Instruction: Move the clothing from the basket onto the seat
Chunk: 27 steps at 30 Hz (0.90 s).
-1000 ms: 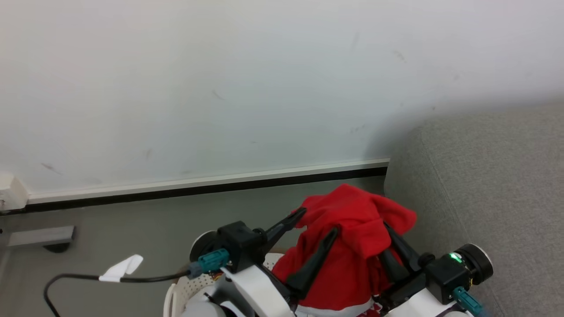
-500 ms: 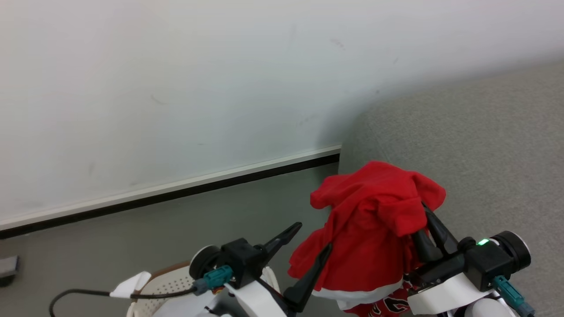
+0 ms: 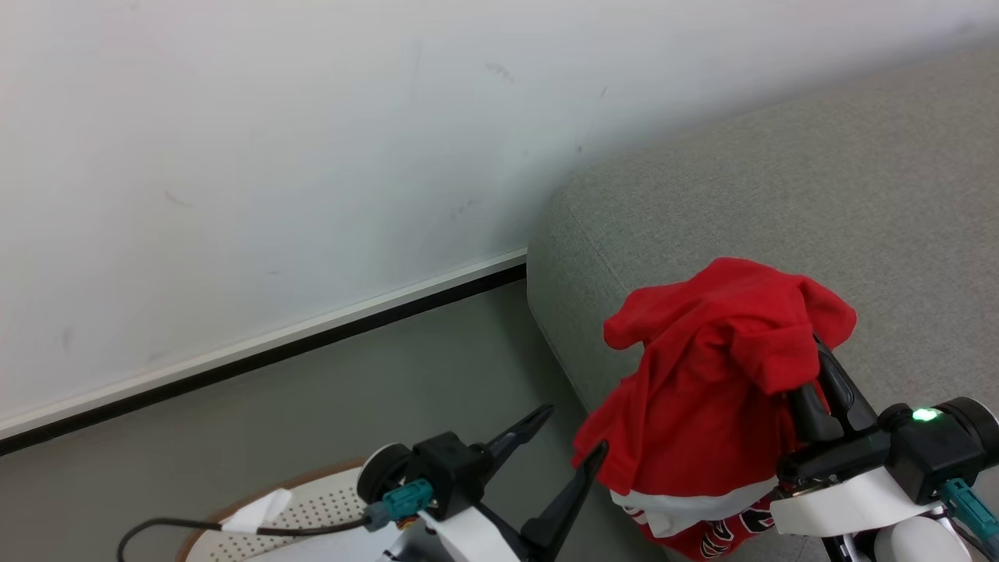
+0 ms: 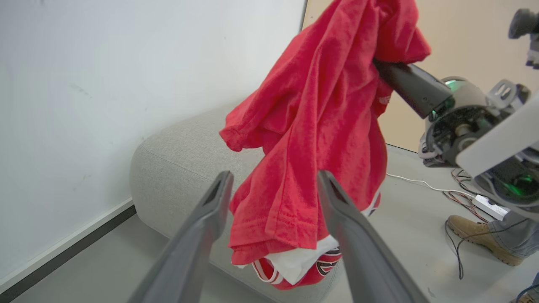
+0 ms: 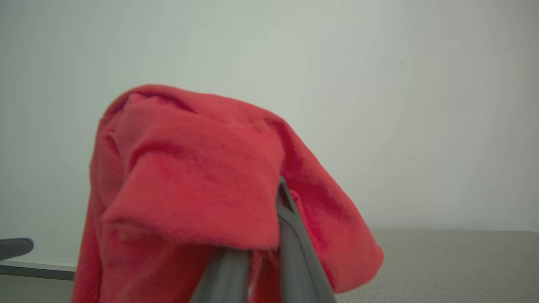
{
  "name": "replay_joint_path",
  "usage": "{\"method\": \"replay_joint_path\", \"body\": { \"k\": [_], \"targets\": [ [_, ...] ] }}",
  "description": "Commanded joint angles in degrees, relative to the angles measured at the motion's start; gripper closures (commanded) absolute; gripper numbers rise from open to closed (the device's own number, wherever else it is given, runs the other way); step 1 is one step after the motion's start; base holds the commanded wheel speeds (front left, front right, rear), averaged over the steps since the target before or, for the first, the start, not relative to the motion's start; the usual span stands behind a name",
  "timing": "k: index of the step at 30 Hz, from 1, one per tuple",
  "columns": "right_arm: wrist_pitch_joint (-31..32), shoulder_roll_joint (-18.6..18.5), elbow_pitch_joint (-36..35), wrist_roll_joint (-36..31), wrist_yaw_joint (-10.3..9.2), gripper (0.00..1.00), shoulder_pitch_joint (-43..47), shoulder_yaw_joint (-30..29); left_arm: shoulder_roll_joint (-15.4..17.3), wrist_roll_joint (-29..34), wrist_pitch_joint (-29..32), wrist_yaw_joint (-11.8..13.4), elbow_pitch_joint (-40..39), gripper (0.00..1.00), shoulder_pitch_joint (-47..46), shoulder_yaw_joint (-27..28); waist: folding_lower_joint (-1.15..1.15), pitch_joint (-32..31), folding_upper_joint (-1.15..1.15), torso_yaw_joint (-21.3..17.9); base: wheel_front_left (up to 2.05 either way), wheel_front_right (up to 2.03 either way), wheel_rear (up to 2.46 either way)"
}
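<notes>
The red clothing (image 3: 710,382) hangs bunched from my right gripper (image 3: 808,375), which is shut on it; the fabric drapes over and hides the fingertips. A white panel and printed trim (image 3: 702,523) show at its bottom. It hangs at the left corner of the grey sofa (image 3: 780,179). In the right wrist view the clothing (image 5: 189,189) folds over my closed fingers (image 5: 290,240). My left gripper (image 3: 574,431) is open and holds nothing, just left of the cloth; in its wrist view the clothing (image 4: 320,126) hangs beyond the spread fingers (image 4: 214,202). The white basket (image 3: 312,511) sits at the bottom left.
A white wall with a dark baseboard (image 3: 312,336) runs behind the grey-green floor (image 3: 375,375). A black cable with a white tag (image 3: 257,511) crosses the basket. In the left wrist view a person's shoe (image 4: 476,235) and a power strip (image 4: 488,205) lie on the floor.
The camera has swung right, bringing more sofa into view. My right gripper has carried the clothing rightward toward the sofa corner. The left gripper's finger now overlaps less of the cloth.
</notes>
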Motion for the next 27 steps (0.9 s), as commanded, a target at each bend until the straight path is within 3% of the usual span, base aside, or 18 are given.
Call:
{"method": "replay_joint_path", "body": {
  "k": [1, 11, 19, 27],
  "targets": [
    [-0.03, -0.49, -0.51, 0.4, -0.14, 1.0, 0.43, -0.5, 0.16, 0.5, -0.48, -0.17, 0.38, 0.0, -0.39, -0.06, 0.0, 0.17, 0.0, -0.08, 0.0, 0.0, 0.0],
    [-0.03, 0.69, 0.92, 0.45, -0.14, 1.0, -2.97, -3.78, -0.32, 0.78, -0.27, -0.71, 0.98, 0.0, -2.16, -1.07, 0.0, 2.77, 0.0, 2.22, 0.0, 0.0, 0.0],
    [0.05, -0.88, 6.06, 2.35, -0.14, 1.0, -14.92, -8.71, 0.2, 2.05, 1.12, -1.74, -0.09, 0.0, -6.27, -1.58, 0.0, 9.73, 0.0, 5.99, 0.0, 0.0, 0.0],
    [3.97, -5.49, 14.11, 0.52, -0.14, 1.0, -37.56, -23.82, 0.92, 3.26, 2.45, -3.16, -1.05, 0.0, -11.78, -2.51, 0.0, 19.94, 0.0, 12.88, 0.0, 0.0, 0.0]
  ]
}}
